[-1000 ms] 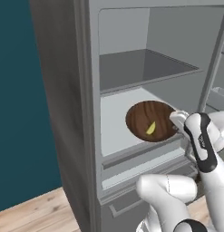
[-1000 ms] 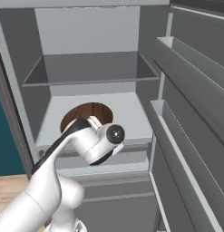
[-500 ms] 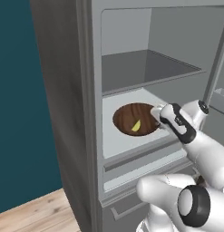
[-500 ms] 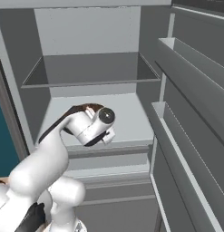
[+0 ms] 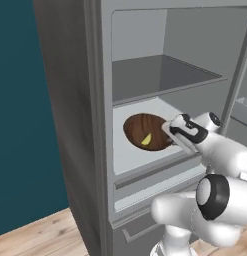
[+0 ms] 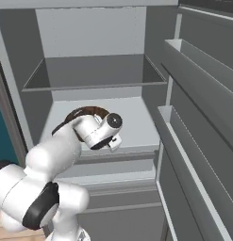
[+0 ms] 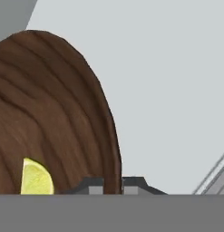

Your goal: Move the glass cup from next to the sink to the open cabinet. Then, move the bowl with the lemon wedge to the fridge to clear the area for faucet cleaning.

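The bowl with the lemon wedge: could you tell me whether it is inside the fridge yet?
Inside. The bowl sits over the fridge's pale bottom shelf, gripper shut on its rim, lemon wedge within.

The bowl (image 5: 145, 132) looks like dark brown wood with wavy lines in it, smooth and a bit shiny. The lemon wedge (image 5: 146, 139) inside is bright yellow and soft-looking. The fridge (image 5: 82, 110) looks like dull grey metal outside. Its shelf (image 6: 137, 120) is pale, flat and smooth like plastic. The floor (image 5: 40, 235) is light wood boards.
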